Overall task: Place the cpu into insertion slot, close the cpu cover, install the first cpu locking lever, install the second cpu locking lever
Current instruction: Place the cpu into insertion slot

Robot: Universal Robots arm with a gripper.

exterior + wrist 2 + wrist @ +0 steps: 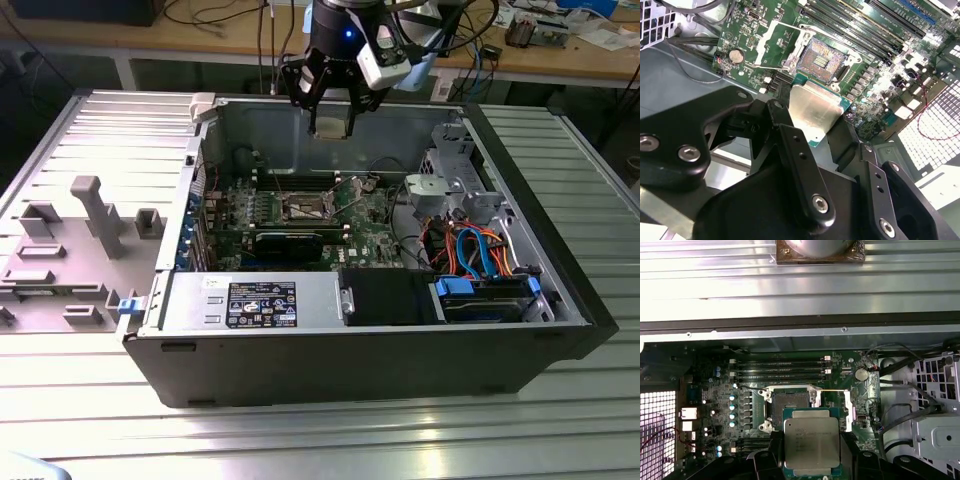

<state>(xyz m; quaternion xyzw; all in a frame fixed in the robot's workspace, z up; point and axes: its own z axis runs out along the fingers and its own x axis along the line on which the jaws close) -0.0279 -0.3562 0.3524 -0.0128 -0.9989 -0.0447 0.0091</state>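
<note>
The gripper (pixel 331 124) hangs over the open computer case (pixel 560 270), above the motherboard (pixel 372 215) and clear of it; its black fingers (pixel 790 145) are closed on the cpu (pixel 815 111), one on each of two opposite edges, so the chip's pale metal face shows between them in both wrist views. The cpu (pixel 811 442) is held flat, face up, with its green border showing at the edges; it touches nothing but the gripper.

The insertion slot (pixel 790 402) lies below the gripper, just beyond the cpu's outer edge; its dark centre is bare and uncovered; in the second wrist view the slot (pixel 821 59) shows its grid of contacts inside a silvery rim. The cpu cover (pixel 771 41) is swung open off the slot and sits beside it, on the side towards the coin battery (pixel 736 56); a thin wire lever (pixel 832 390) runs along the slot's edge, released; the long memory slots (pixel 780 366) lie past the slot, farther from the gripper.

In the exterior view the case rests on a ribbed metal table (pixel 300 440); a grey tray with raised holders lies on the table well apart from the gripper, on the exterior view's left; blue and orange cables (pixel 480 250) sit inside the case on the exterior view's right.
</note>
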